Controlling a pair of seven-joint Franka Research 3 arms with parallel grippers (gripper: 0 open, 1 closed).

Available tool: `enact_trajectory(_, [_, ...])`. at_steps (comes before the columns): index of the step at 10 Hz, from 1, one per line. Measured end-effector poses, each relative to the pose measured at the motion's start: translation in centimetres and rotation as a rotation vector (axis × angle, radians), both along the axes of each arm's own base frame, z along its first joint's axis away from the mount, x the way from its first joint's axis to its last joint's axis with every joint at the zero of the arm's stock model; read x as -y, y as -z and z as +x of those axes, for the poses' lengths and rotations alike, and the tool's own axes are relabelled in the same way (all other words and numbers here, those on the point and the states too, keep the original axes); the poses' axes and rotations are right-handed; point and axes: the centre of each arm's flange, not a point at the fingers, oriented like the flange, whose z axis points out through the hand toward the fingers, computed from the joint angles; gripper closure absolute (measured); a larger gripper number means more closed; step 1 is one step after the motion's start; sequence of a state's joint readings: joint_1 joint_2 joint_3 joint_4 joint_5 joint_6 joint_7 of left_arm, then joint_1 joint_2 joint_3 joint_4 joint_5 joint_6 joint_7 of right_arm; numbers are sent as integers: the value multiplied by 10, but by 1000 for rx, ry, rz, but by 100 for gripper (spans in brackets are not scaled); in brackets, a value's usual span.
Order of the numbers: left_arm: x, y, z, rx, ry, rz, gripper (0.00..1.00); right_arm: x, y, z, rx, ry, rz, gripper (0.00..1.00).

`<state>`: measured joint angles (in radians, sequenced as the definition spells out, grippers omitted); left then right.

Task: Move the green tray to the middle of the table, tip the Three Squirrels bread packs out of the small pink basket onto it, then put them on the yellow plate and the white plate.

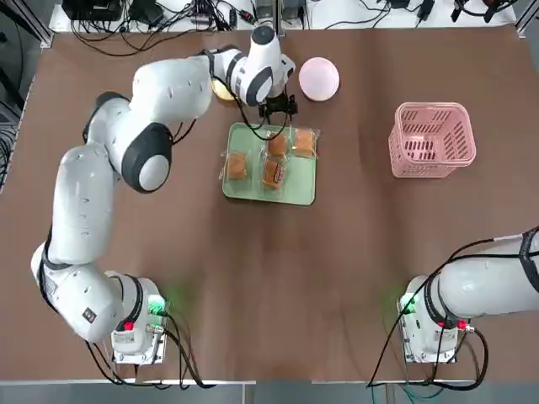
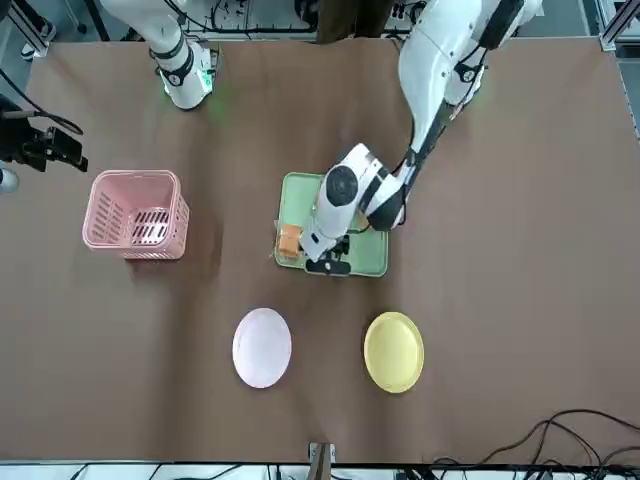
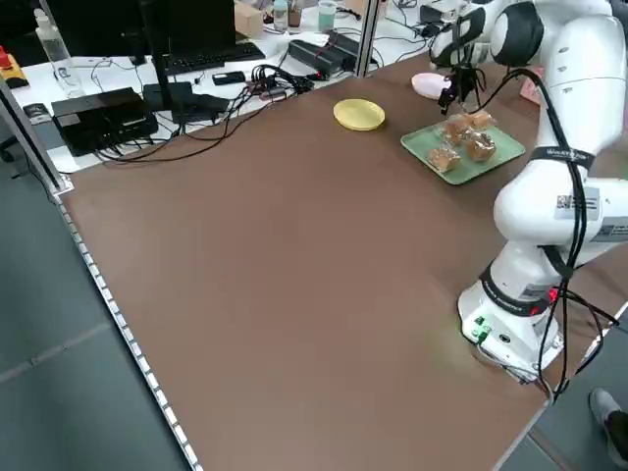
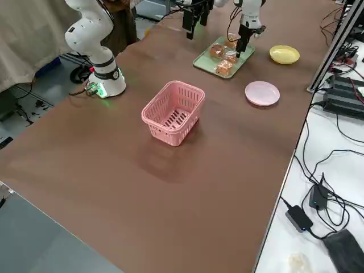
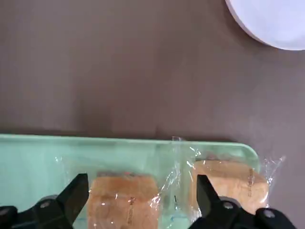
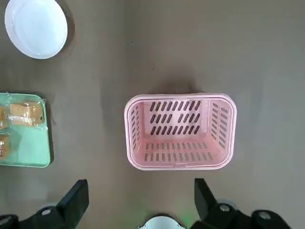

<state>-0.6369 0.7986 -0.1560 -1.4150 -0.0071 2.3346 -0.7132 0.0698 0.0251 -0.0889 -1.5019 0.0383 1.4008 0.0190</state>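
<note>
The left gripper (image 5: 140, 202) is held spread over a bread pack (image 5: 125, 200) at the far edge of the green tray (image 1: 301, 187). The pack should be straddled squarely before it is pinched.

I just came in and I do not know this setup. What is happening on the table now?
The left arm's open tool hangs over the far end of the green tray, above one of the four bread packs lying there. The pink basket stands upright and empty. The yellow plate and white plate hold nothing yet. The right tool is parked, open.
</note>
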Motion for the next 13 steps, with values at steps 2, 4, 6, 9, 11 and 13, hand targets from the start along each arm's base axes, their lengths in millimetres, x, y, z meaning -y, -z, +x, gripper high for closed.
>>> enact_trajectory(2, [0, 5, 0, -6, 0, 4, 0, 1, 0, 0, -1, 3, 0, 2])
enact_trajectory(4, [-1, 14, -3, -18, 3, 14, 0, 1, 0, 0, -1, 4, 0, 2])
enact_trajectory(6, [4, 26, -16, -48, 23, 39, 0, 2, 0, 0, -2, 6, 0, 2])
enact_trajectory(9, [5, 34, -23, -60, 32, 52, 0, 3, 0, 0, -2, 8, 0, 2])
enact_trajectory(11, [3, 42, -25, -71, 32, 63, 0, 3, 0, 0, -4, 9, 0, 2])
enact_trajectory(13, [-3, 56, -29, -101, 40, 92, 0, 4, 1, -1, -9, 10, 0, 2])
